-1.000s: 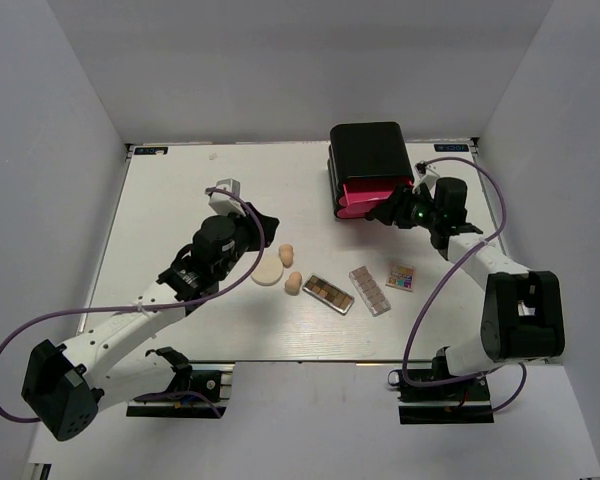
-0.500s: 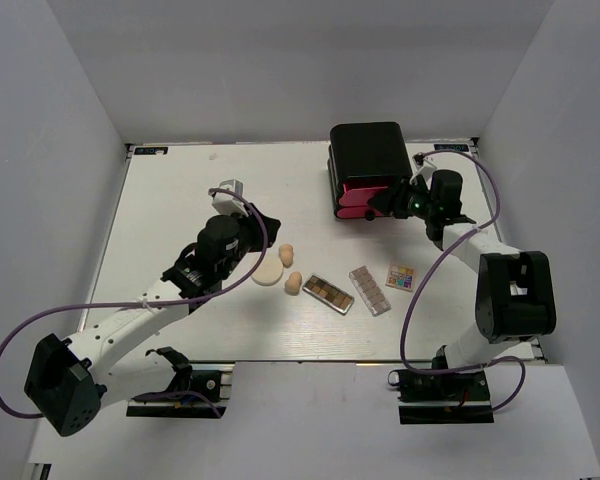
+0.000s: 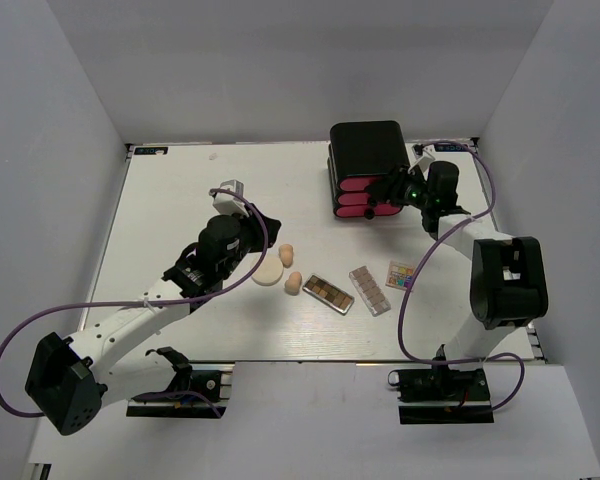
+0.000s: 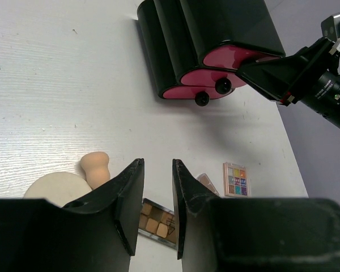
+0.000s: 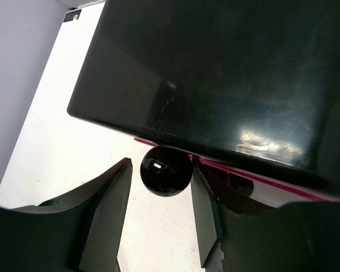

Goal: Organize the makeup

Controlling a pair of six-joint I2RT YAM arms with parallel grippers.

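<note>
The makeup lies mid-table: a round cream puff (image 3: 268, 273), two beige egg sponges (image 3: 286, 254) (image 3: 293, 284), a brown rectangular palette (image 3: 328, 293), a clear pinkish palette (image 3: 369, 290) and a small multicolour palette (image 3: 400, 275). The lavender stick is out of view. My left gripper (image 3: 263, 223) hovers above the puff, jaws narrowly parted and empty (image 4: 157, 164). My right gripper (image 3: 390, 190) is at the front of the black box; its jaws straddle a black drawer knob (image 5: 165, 170), with a gap on the left side.
The black box with pink drawers (image 3: 365, 165) stands at the back right, its drawers pushed in. White walls enclose the table (image 3: 180, 200) on three sides. A purple cable loops over each arm.
The top pink drawer stood pulled out a second ago and is now pushed back into the box. My right gripper moved toward the box with it. My left arm barely moved.
</note>
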